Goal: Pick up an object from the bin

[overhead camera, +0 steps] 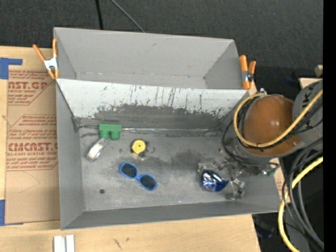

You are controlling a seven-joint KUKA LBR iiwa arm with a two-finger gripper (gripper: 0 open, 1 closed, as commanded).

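Observation:
My gripper [227, 176] is low at the bin's right side, near the front wall, under the arm's wrist. A shiny blue crumpled thing [212, 181] lies at its fingers, on their left; whether the fingers close round it is hidden by the wrist. A pair of blue toy glasses [137, 176] lies on the floor to the left of it, well apart.
Behind the glasses is a small yellow round piece [138, 147]; further left are a green block [109, 131] at the back wall's foot, and a white cylinder [95, 151] below it. The arm with its brown dome and cables covers the bin's right edge.

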